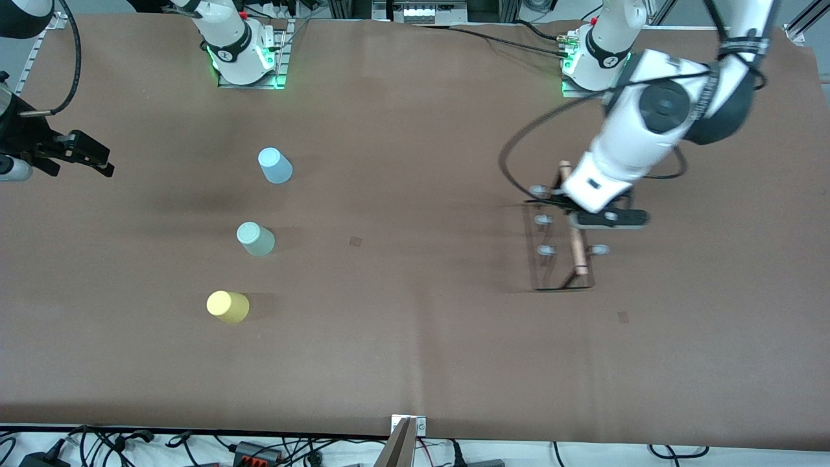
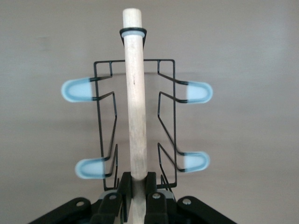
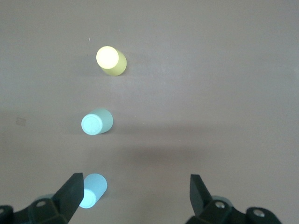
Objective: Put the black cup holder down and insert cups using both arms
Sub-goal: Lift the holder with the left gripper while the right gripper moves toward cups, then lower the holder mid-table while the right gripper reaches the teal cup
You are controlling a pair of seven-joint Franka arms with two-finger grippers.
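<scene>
The black cup holder (image 1: 579, 250) is toward the left arm's end of the table, its pale wooden rod running toward the front camera. My left gripper (image 1: 574, 217) is shut on the rod (image 2: 134, 102), with wire frame and grey-tipped prongs (image 2: 77, 89) spread on both sides. The rack is held up off the table. The light blue cup (image 1: 275, 165), mint cup (image 1: 255, 239) and yellow cup (image 1: 227, 307) stand in a row toward the right arm's end. My right gripper (image 1: 84, 155) is open and empty, apart from the cups, and moves slowly. Its wrist view shows the blue (image 3: 93, 189), mint (image 3: 96, 122) and yellow (image 3: 111, 60) cups.
Both arm bases (image 1: 243, 55) stand at the table's edge farthest from the front camera. A small dark mark (image 1: 355, 241) lies mid-table, another (image 1: 623, 317) nearer the camera than the rack. Cables (image 1: 259, 451) run along the near edge.
</scene>
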